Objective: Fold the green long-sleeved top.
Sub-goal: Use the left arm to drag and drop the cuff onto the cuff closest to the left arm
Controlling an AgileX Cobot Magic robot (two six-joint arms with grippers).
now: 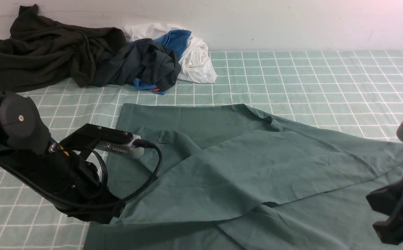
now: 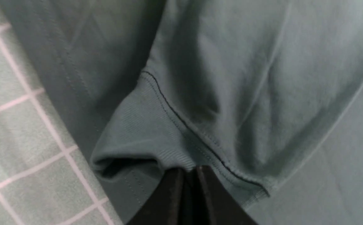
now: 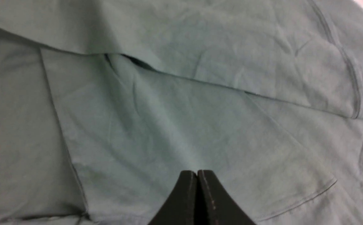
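- The green long-sleeved top point(image 1: 243, 166) lies spread over the near half of the table point(image 1: 326, 76). It is dusty sage jersey, lightly creased.
- A broad part is folded slantwise over the rest, with stitched seams showing.
- The left gripper point(image 2: 189, 170) is clenched on the ribbed cuff point(image 2: 137, 137), which bunches at its tips.
- The right gripper point(image 3: 197, 173) is clenched, tips together above flat fabric; it holds no cloth.
- A pile of clothes point(image 1: 83, 59) sits at the far left corner.
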